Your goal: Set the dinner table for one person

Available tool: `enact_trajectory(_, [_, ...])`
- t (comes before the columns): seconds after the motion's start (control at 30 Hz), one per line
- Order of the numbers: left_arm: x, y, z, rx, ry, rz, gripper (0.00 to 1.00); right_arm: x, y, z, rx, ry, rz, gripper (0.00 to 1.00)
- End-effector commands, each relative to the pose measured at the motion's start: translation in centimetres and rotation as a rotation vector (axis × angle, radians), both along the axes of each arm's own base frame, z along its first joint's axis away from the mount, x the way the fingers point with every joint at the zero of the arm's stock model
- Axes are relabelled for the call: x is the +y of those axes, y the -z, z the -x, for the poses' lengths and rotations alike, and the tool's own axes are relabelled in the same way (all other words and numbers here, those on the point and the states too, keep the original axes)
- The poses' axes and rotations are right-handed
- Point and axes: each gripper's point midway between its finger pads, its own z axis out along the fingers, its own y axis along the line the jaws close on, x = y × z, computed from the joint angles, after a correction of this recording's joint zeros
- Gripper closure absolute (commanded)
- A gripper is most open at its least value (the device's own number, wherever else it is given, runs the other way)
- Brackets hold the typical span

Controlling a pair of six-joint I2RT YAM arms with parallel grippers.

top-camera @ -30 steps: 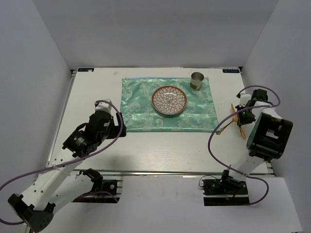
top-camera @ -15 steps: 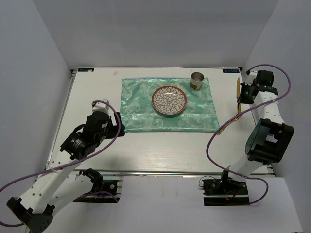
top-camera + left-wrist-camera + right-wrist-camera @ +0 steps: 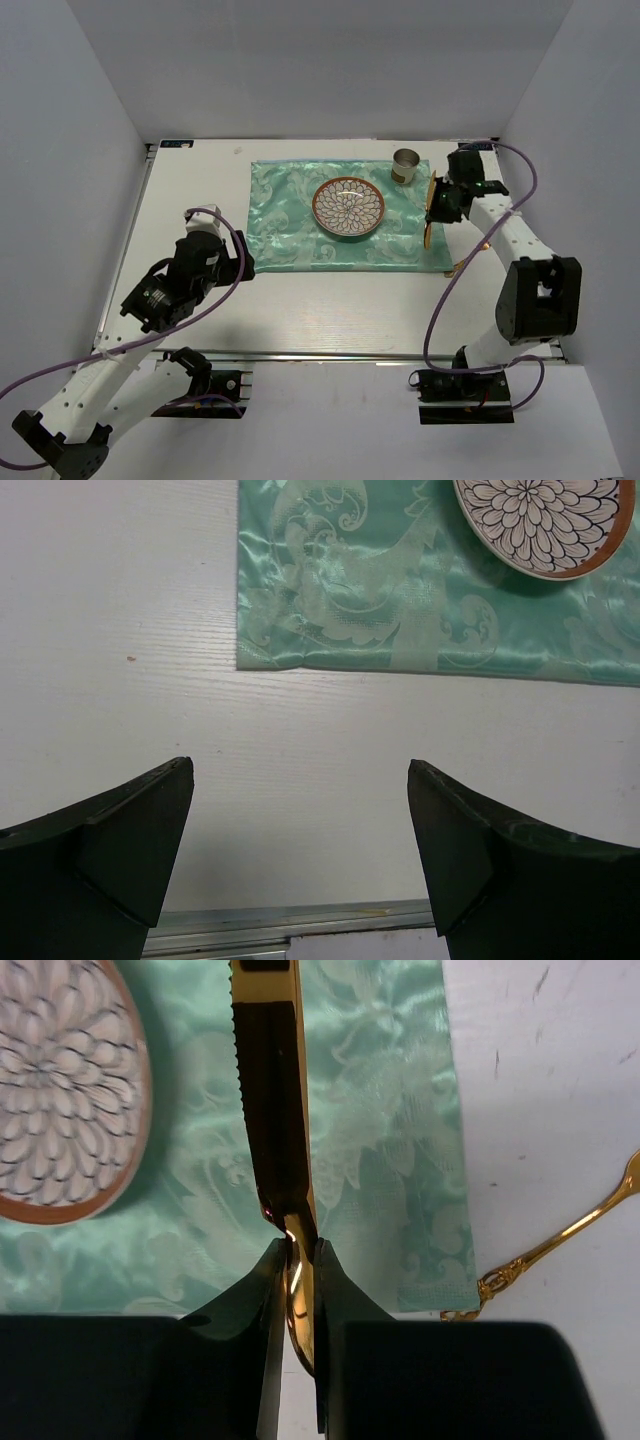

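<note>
The white dinner table [image 3: 330, 305] carries a green patterned mat [image 3: 300, 235]. On the mat sit a flower-patterned plate [image 3: 348, 208] with a brown rim and a metal cup [image 3: 405, 166]. My right gripper [image 3: 434, 210] is shut on a gold knife [image 3: 270, 1100], held above the mat's right part, right of the plate [image 3: 60, 1100]. A gold fork or spoon [image 3: 470, 256] lies on the table just off the mat's right edge; its handle shows in the right wrist view [image 3: 560, 1245]. My left gripper [image 3: 300, 810] is open and empty over bare table near the mat's front left corner [image 3: 245, 660].
The silver rail [image 3: 330, 355] runs along the table's near edge and shows in the left wrist view [image 3: 290, 925]. Grey walls enclose the table on three sides. Purple cables loop off both arms.
My right gripper has swung left from the table's right edge, carrying the gold knife over the mat beside the plate. The left arm has barely moved.
</note>
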Motion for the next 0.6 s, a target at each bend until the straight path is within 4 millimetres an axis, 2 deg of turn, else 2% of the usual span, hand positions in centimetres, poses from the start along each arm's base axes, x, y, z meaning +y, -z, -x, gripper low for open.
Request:
enact_trajectory(0.0, [0.1, 0.0, -0.2, -0.007, -0.008, 0.004, 0.03, -1.4, 2.0, 0.9, 0.070, 0.059, 0.085, 1.00])
enact_trajectory(0.17, [0.0, -0.2, -0.1, -0.015, -0.001, 0.012, 0.03, -1.8, 3.5, 0.3, 0.097, -0.007, 0.132, 1.00])
enact_trajectory(0.2, [0.0, -0.2, -0.1, -0.017, 0.002, 0.013, 0.03, -1.9, 4.5, 0.2, 0.129, -0.032, 0.145, 1.00])
enact_trajectory(0.27, [-0.1, -0.3, -0.1, -0.019, 0.007, 0.017, 0.03, -1.5, 4.7, -0.3, 0.144, -0.064, 0.142, 1.00])
enact_trajectory(0.37, [-0.2, -0.3, 0.0, -0.018, 0.014, 0.018, 0.03, -1.1, 6.2, -0.9, 0.173, -0.085, 0.128, 1.00])
enact_trajectory(0.57, [-0.6, -0.7, 0.2, -0.036, 0.041, 0.032, 0.02, -0.3, 8.1, -3.3, 0.206, -0.101, 0.110, 1.00])
